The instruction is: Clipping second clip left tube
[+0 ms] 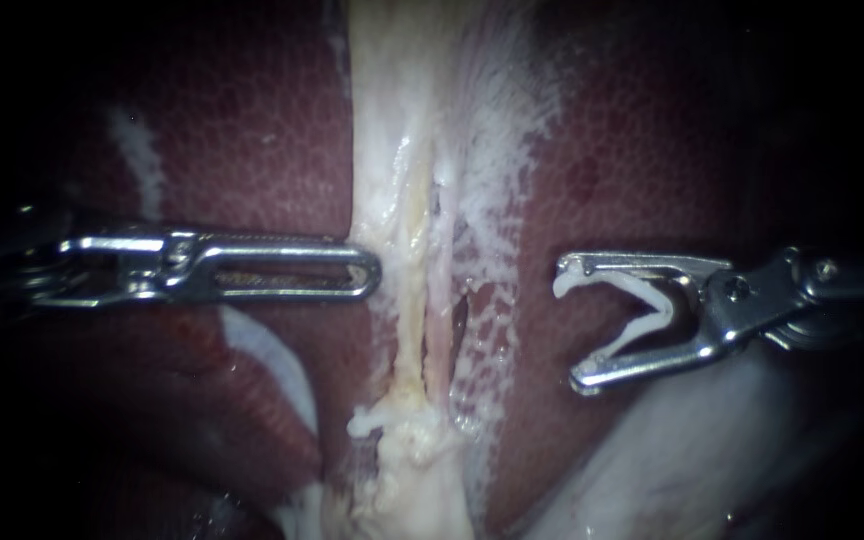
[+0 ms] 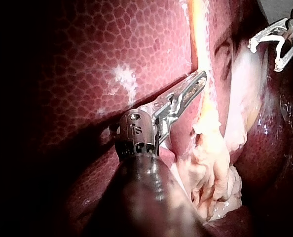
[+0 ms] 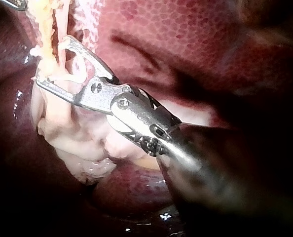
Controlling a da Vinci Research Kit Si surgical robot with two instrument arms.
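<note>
Two thin tubes run side by side down the middle: the yellowish left tube (image 1: 409, 300) and a pinker one (image 1: 439, 310) right of it. I see a white clip across the lower end of the left tube, no clip on the other. My left instrument (image 1: 367, 272) reaches in level, its slotted jaws lying together, their tip against the pale tissue at the left tube's edge (image 2: 201, 79). My right instrument (image 1: 572, 330) stands a short way right of the tubes, jaws wide open with a white clip (image 1: 652, 305) seated between them. In the right wrist view those open jaws (image 3: 53, 61) sit just in front of the strands (image 3: 48, 29).
Dark red liver (image 1: 252, 150) lies on both sides of the pale band. A lumpy pale tissue mass (image 1: 402, 430) hangs at the tubes' lower end. Whitish webbed tissue (image 1: 492, 330) lies between the tubes and my right instrument. A smooth pale surface (image 1: 652, 470) sits beneath the right shaft.
</note>
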